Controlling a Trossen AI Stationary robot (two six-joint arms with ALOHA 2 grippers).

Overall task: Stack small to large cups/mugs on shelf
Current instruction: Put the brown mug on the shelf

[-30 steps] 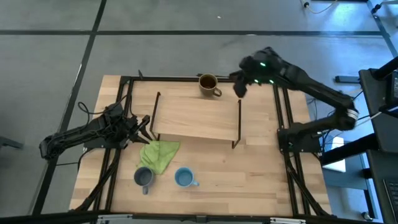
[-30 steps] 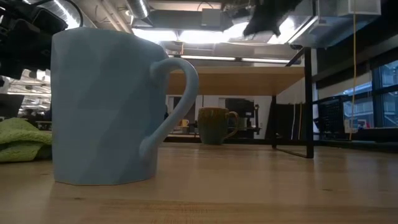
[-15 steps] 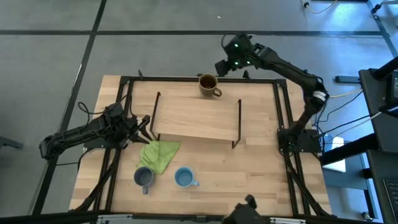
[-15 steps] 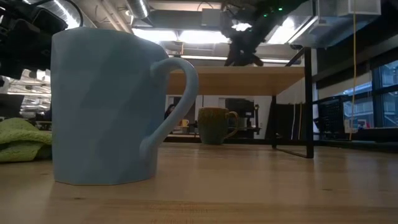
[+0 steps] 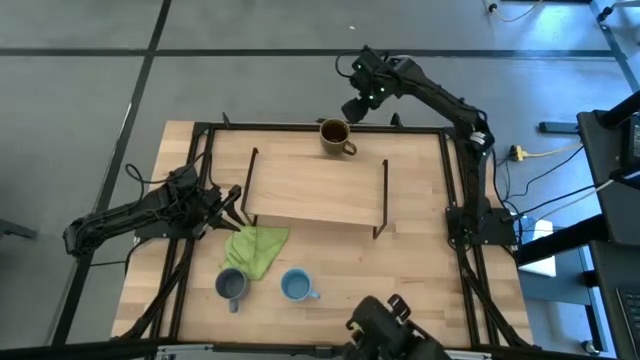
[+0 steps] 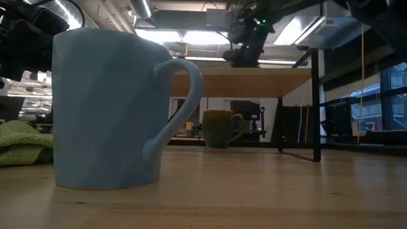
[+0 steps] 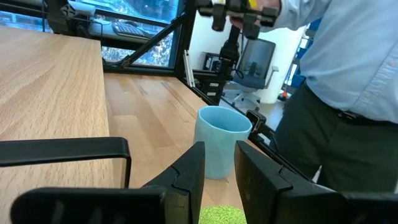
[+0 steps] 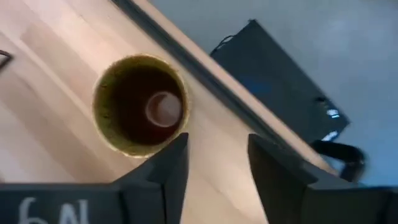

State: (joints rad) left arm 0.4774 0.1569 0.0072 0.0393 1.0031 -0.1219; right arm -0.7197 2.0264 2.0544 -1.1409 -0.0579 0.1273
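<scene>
Left pincer (image 5: pixel 232 200), fingers parted and empty, waits left of the shelf (image 5: pixel 315 188). Right pincer (image 5: pixel 352 108), fingers spread and empty, hovers above the olive-brown mug (image 5: pixel 335 137) at the table's far edge; next: descend, grasp it.

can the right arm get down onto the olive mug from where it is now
Probably yes. The right gripper hangs just above and beside the olive mug, jaws open. The mug stands upright at the table's far edge, behind the shelf, nothing over it.
</scene>
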